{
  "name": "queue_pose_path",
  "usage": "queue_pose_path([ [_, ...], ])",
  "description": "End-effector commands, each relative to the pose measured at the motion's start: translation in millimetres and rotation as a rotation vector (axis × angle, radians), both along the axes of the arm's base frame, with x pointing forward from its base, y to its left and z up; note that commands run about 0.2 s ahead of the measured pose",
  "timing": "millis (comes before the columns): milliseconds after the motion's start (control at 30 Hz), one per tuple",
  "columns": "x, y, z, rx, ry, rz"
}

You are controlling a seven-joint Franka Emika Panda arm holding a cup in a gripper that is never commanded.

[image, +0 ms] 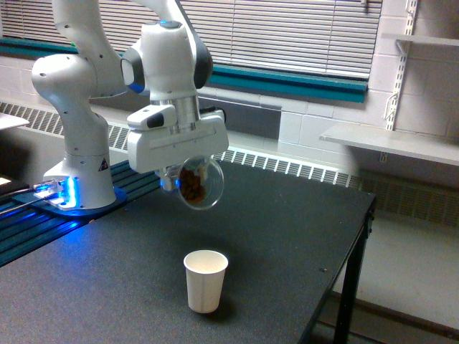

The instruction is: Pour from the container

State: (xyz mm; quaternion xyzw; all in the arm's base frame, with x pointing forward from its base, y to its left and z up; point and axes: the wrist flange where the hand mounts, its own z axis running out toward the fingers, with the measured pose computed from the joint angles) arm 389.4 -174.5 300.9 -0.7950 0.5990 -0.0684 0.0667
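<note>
Hand (188, 174) pinching small clear ribbed plastic container (198, 183) of brown bits, tilted in the air at 12 o'clock above white paper cup (205, 280) on black surface (287, 236).

Dark table (287, 215), white paper cup (205, 280) standing upright

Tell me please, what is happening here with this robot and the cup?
A white robot arm holds a small clear container with brown bits inside, gripped in its hand. The container hangs in the air above a dark table, tilted on its side. A white paper cup stands upright on the table, below the container and a little nearer the camera. Nothing is seen falling from the container, and I cannot tell whether the paper cup holds anything.
</note>
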Motion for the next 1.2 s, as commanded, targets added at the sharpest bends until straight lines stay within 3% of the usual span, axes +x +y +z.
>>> queue_pose_path([
  [33, 4, -9, -2.2, 0.017, 0.013, 0.004],
  [400, 9, -17, -3.8, 0.018, 0.034, 0.000],
  [1200, 10, -27, -18.7, 0.075, 0.073, -0.049],
])
